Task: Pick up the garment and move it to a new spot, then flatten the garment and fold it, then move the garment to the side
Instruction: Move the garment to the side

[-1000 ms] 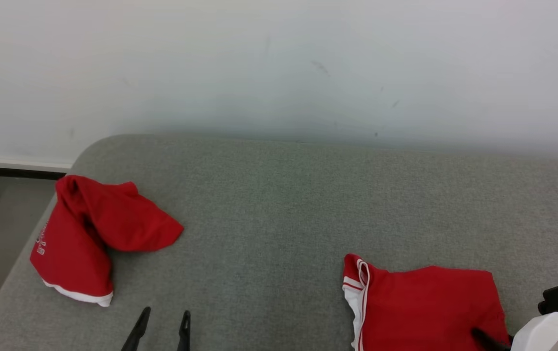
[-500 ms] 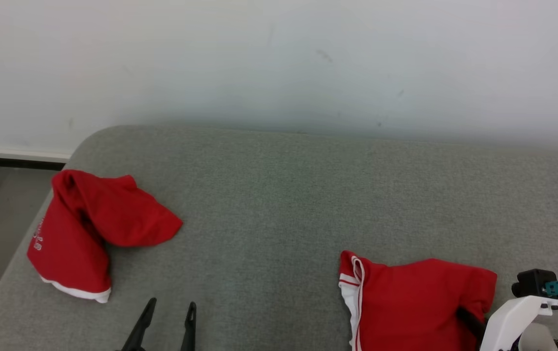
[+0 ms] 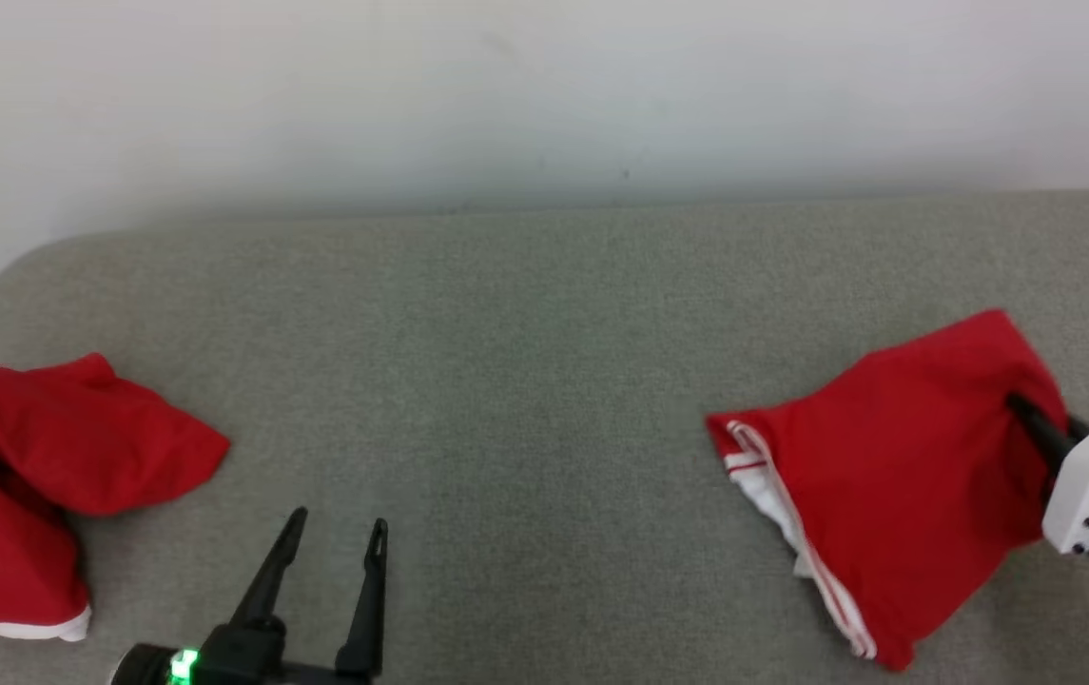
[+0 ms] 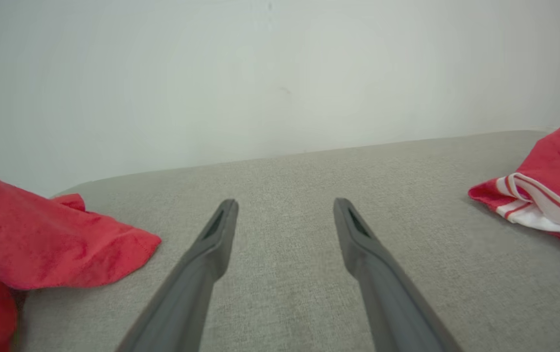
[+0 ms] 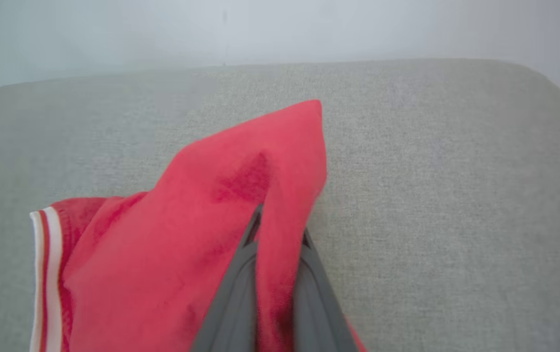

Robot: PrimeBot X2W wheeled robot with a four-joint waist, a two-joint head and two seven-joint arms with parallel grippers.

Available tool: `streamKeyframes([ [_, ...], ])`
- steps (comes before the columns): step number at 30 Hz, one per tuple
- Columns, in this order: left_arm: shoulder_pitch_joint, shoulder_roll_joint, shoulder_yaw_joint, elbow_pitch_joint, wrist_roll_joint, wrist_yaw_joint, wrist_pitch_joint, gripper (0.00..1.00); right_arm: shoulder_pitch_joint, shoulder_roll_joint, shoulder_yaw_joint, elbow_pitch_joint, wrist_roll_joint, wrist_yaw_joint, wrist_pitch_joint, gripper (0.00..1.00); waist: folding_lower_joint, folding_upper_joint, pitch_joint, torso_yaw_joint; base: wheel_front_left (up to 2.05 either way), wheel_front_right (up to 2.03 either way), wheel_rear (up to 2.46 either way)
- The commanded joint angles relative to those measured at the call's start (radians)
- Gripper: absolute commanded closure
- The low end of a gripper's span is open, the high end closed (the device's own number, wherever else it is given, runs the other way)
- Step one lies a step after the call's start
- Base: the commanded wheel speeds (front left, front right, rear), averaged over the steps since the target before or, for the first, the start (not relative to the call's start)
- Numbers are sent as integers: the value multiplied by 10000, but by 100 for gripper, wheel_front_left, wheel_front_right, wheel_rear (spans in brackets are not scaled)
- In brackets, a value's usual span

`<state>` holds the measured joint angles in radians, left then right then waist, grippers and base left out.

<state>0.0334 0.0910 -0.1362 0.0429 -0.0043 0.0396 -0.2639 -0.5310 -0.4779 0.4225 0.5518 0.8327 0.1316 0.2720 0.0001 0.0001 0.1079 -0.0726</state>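
The head camera looks forward and down from high over the grey cushion point(image 3: 544, 314), pale wall point(image 3: 544, 86) at twelve o'clock. The left wrist camera sits low, skimming the cushion along the left gripper point(image 4: 285, 202) toward that wall. The right wrist camera hangs close above the red garment point(image 5: 187, 220), which the other two views share at three o'clock. All see cushion and wall.

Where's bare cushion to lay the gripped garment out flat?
Best: the middle of the cushion, bordered by the loose garment at left, the held garment at right, the wall behind and the open left gripper in front. Crowded: the left edge, and the right side where the right gripper pinches cloth.
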Motion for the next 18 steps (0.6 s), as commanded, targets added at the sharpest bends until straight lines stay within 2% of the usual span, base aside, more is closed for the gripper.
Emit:
streamKeyframes([
  [1, -321, 109, -55, -53, 128, -61, -2, 0, -494, -331, -91, 134, -241, -21, -243, 100, -1, -1, 759, -418, 0, 0, 0],
  [5, -874, 183, -285, -12, 259, -185, -3, 0, -1355, -874, -509, 676, -572, -21, -794, 100, -1, -1, 1439, -434, 0, 0, 0],
  [10, -1405, 243, -531, 23, 323, -263, -2, 0, -2124, -1621, -1076, 1504, -847, -21, -1171, 100, -1, -1, 2023, -129, 0, 0, 0],
  [14, -1477, 351, -551, 26, 271, -152, -3, 0, -2609, -2117, -1452, 2205, -1111, -21, -1382, 100, -1, -1, 2249, 77, 0, 0, 0],
  [18, -1369, 427, -575, 46, 222, -119, -3, 0, -2940, -2328, -1537, 2824, -1631, -21, -1704, 100, -1, -1, 2287, 141, 0, 0, 0],
])
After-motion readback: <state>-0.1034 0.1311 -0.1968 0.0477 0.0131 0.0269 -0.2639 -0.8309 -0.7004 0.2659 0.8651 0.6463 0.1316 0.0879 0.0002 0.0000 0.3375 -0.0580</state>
